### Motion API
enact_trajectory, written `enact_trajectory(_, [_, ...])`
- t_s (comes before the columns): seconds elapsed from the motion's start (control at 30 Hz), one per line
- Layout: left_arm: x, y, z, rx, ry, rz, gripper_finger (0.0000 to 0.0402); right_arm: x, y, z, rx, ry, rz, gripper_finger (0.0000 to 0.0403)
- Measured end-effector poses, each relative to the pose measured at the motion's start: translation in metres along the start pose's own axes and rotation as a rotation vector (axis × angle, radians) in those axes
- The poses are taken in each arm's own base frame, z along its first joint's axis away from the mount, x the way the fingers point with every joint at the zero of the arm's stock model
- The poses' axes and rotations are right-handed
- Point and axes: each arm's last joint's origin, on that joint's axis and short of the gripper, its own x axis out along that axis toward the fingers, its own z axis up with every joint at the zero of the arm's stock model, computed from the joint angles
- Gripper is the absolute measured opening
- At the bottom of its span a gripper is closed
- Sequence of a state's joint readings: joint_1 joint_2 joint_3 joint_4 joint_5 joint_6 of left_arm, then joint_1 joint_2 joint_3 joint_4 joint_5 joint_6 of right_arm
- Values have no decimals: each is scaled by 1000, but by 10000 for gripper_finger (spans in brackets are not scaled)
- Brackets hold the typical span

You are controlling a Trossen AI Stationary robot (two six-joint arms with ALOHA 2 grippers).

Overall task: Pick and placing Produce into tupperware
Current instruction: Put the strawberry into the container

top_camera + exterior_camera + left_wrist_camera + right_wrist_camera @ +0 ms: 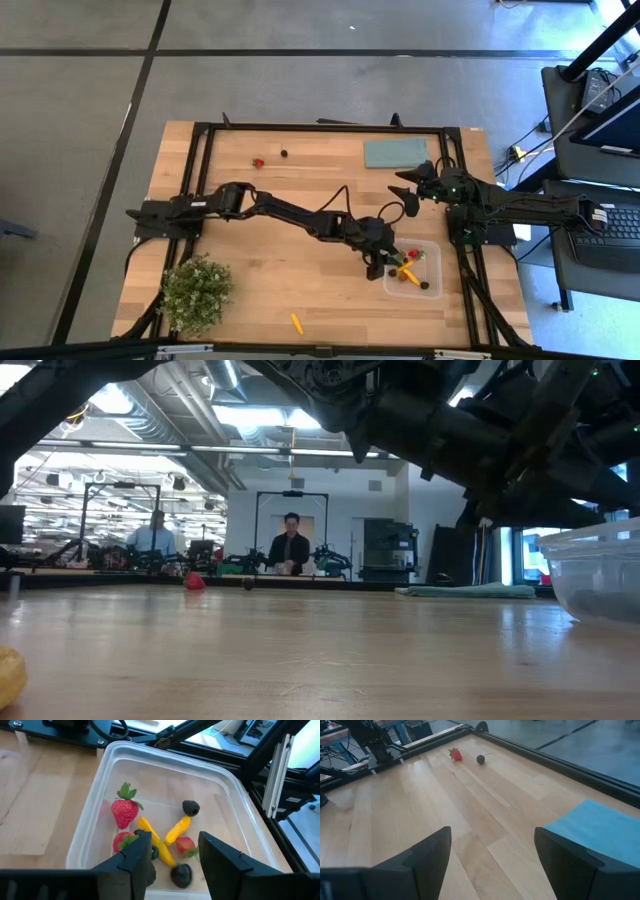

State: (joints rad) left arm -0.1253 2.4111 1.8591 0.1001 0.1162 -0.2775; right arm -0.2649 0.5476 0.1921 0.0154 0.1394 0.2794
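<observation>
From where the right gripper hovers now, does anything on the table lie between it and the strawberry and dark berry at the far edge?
Nothing visible does. The right gripper, fingers apart, looks across bare wood to the strawberry and dark berry. The teal slab lies off to one side.

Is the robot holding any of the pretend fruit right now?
No. The left gripper hangs open over the tupperware, nothing between its jaws; the right gripper is open and empty too.

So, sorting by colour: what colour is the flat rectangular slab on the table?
Teal-blue flat rectangular slab, clearest in the right wrist view.
</observation>
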Motion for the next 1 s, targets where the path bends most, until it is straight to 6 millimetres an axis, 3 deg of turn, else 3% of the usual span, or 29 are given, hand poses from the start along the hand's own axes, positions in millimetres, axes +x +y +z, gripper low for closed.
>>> enact_trajectory(0.13, [-8,4,9,-8,9,-4,154,0,0,0,1,0,0,287])
enact_trajectory(0.23, [-33,12,37,-25,5,11,149,0,0,0,5,3,-1,287])
enact_trajectory(0.53, [-147,54,114,-35,31,246,138,0,-1,-2,3,16,-5,287])
enact_trajectory(0.7, [-216,73,142,-14,18,412,133,0,-1,-4,20,38,-12,287])
enact_trajectory(0.8, [-262,80,147,-46,88,471,129,0,-1,-4,24,46,-14,287])
enact_trajectory(1.0, [-339,83,133,-121,324,667,122,0,-2,-4,22,40,-22,287])
